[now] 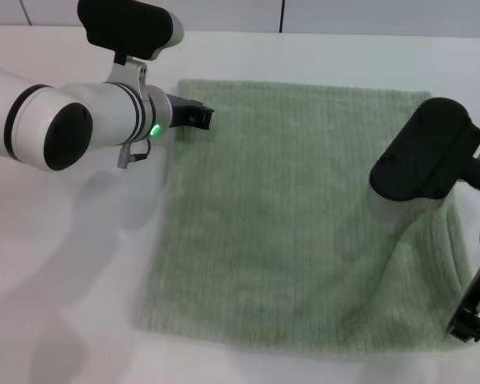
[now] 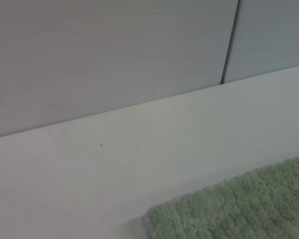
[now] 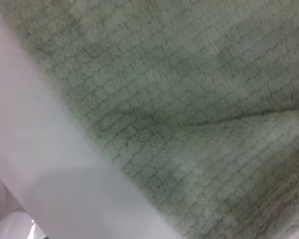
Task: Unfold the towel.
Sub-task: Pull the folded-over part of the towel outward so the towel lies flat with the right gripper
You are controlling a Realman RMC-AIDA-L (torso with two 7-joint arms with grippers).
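A white counter (image 1: pixel 80 264) is seen with a grey panelled wall (image 2: pixel 109 55) behind it; a dark vertical seam is seen in the wall. The right arm's dark wrist housing (image 1: pixel 428 152) blocks part of the towel's right side in the head view.

The towel (image 1: pixel 296 216) is spread mostly flat on the counter, centre to right, pale green with fine ribbed lines. A raised fold is seen along its right side, running toward the near right corner.

The left end effector (image 1: pixel 198 117) is held at the towel's far left corner, at or just over the hem; contact cannot be told. Its opening cannot be told, and no grip is visible. The right end effector (image 1: pixel 474 308) is seen at the towel's near right corner, beside the raised edge; its opening and any hold cannot be told either.

The towel is roughly square-looking, its ribs running from far to near; its long axis cannot be told.
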